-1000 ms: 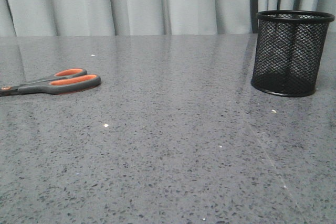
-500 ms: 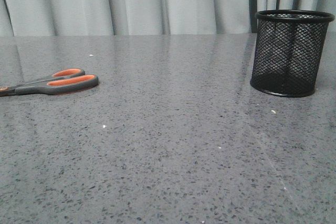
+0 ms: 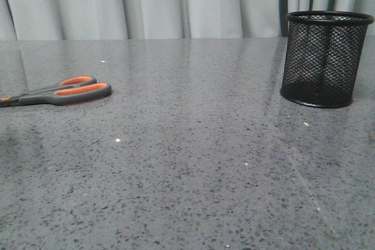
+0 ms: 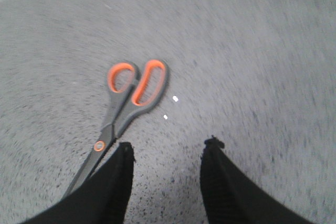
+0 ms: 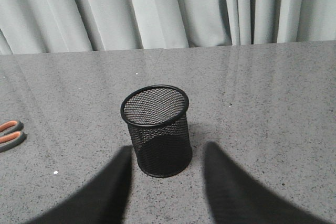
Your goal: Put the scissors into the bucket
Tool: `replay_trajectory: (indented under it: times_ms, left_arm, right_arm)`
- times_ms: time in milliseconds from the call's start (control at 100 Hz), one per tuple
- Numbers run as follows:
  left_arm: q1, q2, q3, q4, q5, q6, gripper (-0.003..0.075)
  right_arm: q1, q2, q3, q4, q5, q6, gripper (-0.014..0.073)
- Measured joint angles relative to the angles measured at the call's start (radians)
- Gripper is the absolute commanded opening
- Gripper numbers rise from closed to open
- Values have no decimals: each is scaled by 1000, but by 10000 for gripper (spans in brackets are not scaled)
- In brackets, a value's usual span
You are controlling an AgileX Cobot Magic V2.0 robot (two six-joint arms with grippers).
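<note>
Stretching out ahead of me is the speckled grey table (image 3: 193,162), backed by pale curtains (image 3: 152,1). On its right side, toward the back, the bucket (image 3: 321,62) stands upright, black mesh with a solid rim, its mouth open upward and nothing visible inside. Well apart from it, at the far left of the table, the scissors (image 3: 58,92) lie flat and closed, orange-lined loops pointing toward the middle and the blades running off the left edge of the front view.

From my left wrist, my left pincer (image 4: 168,150) is partly open and holding nothing, hanging over bare tabletop. The scissors (image 4: 126,98) lie just beyond and to one side of it; their blades run back past one fingertip (image 4: 123,156), though I cannot tell whether they touch it. That view is blurred.

From my right wrist, my right pincer (image 5: 165,156) is likewise released, fingers set apart, with the bucket (image 5: 157,129) directly ahead, its base between the tips. Two small white specks (image 4: 170,106) lie beside the scissors.
</note>
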Motion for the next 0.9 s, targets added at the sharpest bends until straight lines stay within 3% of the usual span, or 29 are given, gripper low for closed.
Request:
replay_trajectory:
  times_ms: [50, 190, 470, 660, 900]
  left_arm:
    - [-39, 66, -55, 72, 37, 5, 370]
    - [-139, 246, -203, 245, 82, 9, 523]
    - [-196, 523, -389, 365, 151, 9, 421]
    - [-196, 652, -428, 404, 195, 11, 421]
    - [-196, 677, -449, 556, 172, 12, 421]
  right_arm:
    - [0, 0, -1, 0, 2, 0, 537]
    - [0, 0, -1, 0, 4, -2, 519]
    - [43, 0, -1, 0, 4, -6, 519]
    - [65, 0, -1, 0, 4, -6, 519]
    - [96, 0, -1, 0, 10, -6, 519]
